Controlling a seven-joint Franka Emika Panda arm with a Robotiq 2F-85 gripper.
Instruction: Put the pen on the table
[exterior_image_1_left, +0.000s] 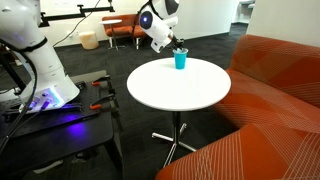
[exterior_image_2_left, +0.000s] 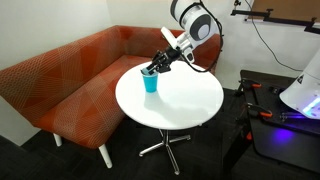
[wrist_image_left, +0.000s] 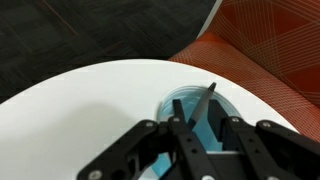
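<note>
On the round white table (exterior_image_1_left: 185, 95) (exterior_image_2_left: 185, 105) (wrist_image_left: 80, 110) stands a cyan cup (exterior_image_1_left: 180, 61) (exterior_image_2_left: 150, 84) (wrist_image_left: 174, 103), near the edge by the sofa. In the wrist view the thin dark pen (wrist_image_left: 204, 101) rises slanted out of the cup. My gripper (wrist_image_left: 197, 113) (exterior_image_1_left: 176, 48) (exterior_image_2_left: 154, 68) reaches down into the cup's mouth. Its two black fingers (wrist_image_left: 178, 112) sit on either side of the pen and are still part open. The pen's lower end is hidden inside the cup and behind the fingers.
An orange sofa (exterior_image_1_left: 285, 90) (exterior_image_2_left: 65, 80) curves closely round one side of the table. The dark bench (exterior_image_1_left: 60, 125) (exterior_image_2_left: 290, 130) with the robot base stands on the opposite side. An orange chair (exterior_image_1_left: 125, 30) is far off across the dark carpet.
</note>
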